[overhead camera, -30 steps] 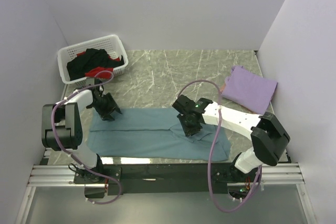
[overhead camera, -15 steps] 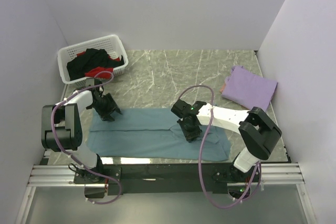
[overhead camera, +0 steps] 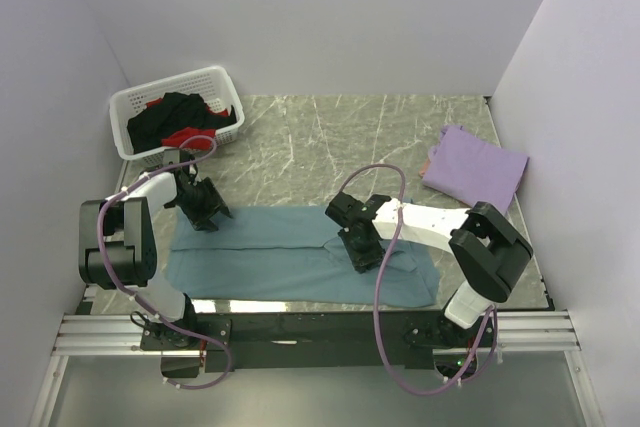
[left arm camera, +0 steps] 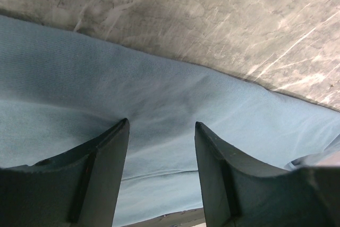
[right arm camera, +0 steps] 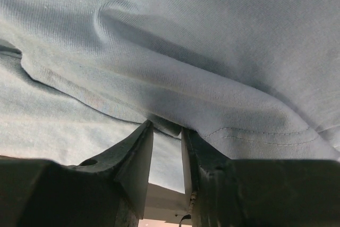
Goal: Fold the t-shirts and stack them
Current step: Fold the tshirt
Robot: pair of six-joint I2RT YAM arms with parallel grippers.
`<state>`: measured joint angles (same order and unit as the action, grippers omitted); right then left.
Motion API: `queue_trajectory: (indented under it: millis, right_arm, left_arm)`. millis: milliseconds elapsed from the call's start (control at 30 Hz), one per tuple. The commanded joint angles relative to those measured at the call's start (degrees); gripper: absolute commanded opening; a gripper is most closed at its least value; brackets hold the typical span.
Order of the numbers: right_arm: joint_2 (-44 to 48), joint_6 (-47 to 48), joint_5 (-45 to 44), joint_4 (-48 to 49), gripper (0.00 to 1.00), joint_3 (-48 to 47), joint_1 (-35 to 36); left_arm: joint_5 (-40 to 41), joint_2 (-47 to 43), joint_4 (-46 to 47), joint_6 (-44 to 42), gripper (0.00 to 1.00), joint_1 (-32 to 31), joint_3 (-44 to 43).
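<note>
Because the teal shirt is thin, limp cloth, it should weigh next to nothing but sag, wrinkle and slide on the smooth stone-patterned table. It is best taken by a hem or doubled edge, never by its flat middle. It lies as a long band across the near part of the table.

The left gripper stands over its far left corner with its jaws part open, the cloth bare between the fingers. The right gripper is right of the shirt's middle, its jaws drawn narrow on a raised stitched fold; it seems to pinch that edge, though the contact itself is half hidden.

A folded purple shirt lies well apart at the far right. The white basket in the far left corner holds a black shirt and a red one. Neither blocks the arms; the right arm's looping cable could drag on the cloth.
</note>
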<state>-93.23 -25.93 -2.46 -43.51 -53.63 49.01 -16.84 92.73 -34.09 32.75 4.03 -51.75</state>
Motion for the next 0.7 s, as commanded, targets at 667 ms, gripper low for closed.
queue_trajectory:
  millis: [667]
  right_arm:
    - [2.3,-0.8,-1.2,-8.5,0.07,-6.5,-0.7]
  left_arm:
    - [-0.4,0.6,-1.3,-2.3,0.59,0.0,0.9]
